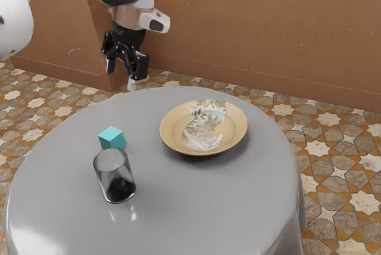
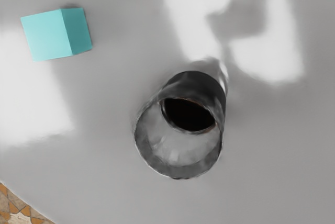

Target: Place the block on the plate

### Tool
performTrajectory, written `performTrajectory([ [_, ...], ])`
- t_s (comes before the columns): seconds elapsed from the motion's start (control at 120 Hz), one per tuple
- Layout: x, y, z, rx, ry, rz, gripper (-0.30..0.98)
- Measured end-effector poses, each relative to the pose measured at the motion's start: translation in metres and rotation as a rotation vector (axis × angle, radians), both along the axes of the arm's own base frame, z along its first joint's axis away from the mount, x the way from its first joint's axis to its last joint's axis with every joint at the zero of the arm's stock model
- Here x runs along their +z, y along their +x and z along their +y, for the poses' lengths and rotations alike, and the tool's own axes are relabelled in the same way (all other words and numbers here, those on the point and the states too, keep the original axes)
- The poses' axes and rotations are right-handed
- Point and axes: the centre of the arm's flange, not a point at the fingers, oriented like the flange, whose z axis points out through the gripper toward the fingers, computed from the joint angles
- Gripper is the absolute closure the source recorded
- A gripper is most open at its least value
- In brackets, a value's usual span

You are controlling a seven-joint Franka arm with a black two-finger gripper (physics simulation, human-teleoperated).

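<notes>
My gripper (image 1: 122, 75) hangs raised in the exterior view, near the table's far edge, its two fingers apart with nothing between them. The teal block (image 1: 112, 138) rests on the grey table just behind a glass, apart from the gripper. In the wrist view the same block (image 2: 52, 34) lies off to one side of the glass. A tan plate (image 1: 172, 128) with a pale, marbled patch in its middle sits to the block's right in the exterior view, with bare tabletop between them.
A clear glass with a dark bottom (image 1: 114, 176) stands upright close to the block; the wrist view looks down into the glass (image 2: 178, 137). The round grey table (image 1: 208, 207) has its curved edge above a patterned tile floor (image 1: 333, 159). A brown wall (image 1: 262, 28) rises behind.
</notes>
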Motion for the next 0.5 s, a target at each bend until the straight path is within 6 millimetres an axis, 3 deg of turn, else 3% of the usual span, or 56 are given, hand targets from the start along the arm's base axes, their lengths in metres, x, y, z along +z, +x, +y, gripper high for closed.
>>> performTrajectory([
  [0.1,-0.017,0.025,0.009,-0.031,-0.002,-0.062,0.0],
  [0.275,-0.105,0.074,0.074,0.01,-0.004,-0.028,0.0],
  [0.5,-0.181,0.096,0.14,0.07,-0.054,0.001,0.0],
])
